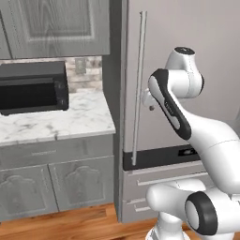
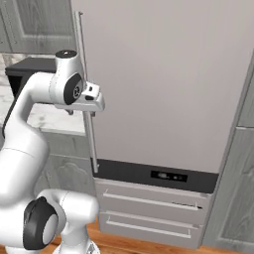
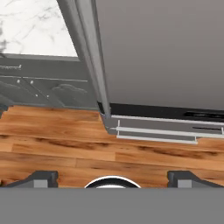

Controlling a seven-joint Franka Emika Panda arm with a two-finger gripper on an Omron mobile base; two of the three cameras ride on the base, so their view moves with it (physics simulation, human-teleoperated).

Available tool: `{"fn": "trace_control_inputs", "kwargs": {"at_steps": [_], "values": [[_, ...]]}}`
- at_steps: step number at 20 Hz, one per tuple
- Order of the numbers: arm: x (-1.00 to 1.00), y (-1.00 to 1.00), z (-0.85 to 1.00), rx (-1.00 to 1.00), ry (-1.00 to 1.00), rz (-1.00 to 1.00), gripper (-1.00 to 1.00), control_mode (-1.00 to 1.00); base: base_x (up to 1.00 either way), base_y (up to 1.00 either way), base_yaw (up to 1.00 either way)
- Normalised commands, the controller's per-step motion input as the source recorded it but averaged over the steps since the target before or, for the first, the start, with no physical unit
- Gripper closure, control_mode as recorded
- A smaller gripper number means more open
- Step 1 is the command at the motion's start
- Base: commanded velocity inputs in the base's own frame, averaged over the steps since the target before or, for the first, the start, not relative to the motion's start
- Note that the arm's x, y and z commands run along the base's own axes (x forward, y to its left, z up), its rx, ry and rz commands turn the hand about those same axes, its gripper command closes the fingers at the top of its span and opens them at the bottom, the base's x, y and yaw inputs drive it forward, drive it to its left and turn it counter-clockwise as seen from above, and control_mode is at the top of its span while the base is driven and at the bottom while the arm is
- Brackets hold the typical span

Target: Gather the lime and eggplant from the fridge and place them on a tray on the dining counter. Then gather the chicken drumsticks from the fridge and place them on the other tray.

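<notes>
- The fridge fills the right half of the left base view and most of the right base view; its big grey door is closed, so the lime, eggplant and drumsticks cannot be seen
- A long vertical handle runs down the door's left edge, from near the top of the frame to the dark band under the door
- The gripper sits in the upper left of the right base view, right at the handle, about halfway down it; whether it touches the bar cannot be told
- In the hand view the two dark fingertips stand far apart at the bottom corners, jaws spread wide with nothing between them
- The hand view looks down along the door's edge to the wooden floor and the fridge's lower drawers
- Below the dark band, two grey drawers with bar pulls sit in the lower centre of the right base view
- A black microwave rests on the marble counter at the left of the left base view, beside the fridge
- Grey base cabinets sit under that counter, and a grey wall cabinet hangs in the upper left
</notes>
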Motion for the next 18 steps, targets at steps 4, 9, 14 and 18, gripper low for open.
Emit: {"fn": "trace_control_inputs", "kwargs": {"at_steps": [4, 9, 14, 18], "values": [[0.00, 0.00, 0.00, 0.00, 0.00, 0.00, -1.00, 1.00, -0.07, 0.47, 0.00], [0.00, 0.00, 0.00, 0.00, 0.00, 0.00, -1.00, 1.00, -0.09, 0.18, 0.00], [0.00, 0.00, 0.00, 0.00, 0.00, 0.00, -1.00, 1.00, 0.00, -0.05, 0.00], [0.00, 0.00, 0.00, 0.00, 0.00, 0.00, -1.00, 1.00, 0.00, -0.22, 0.00]]}}
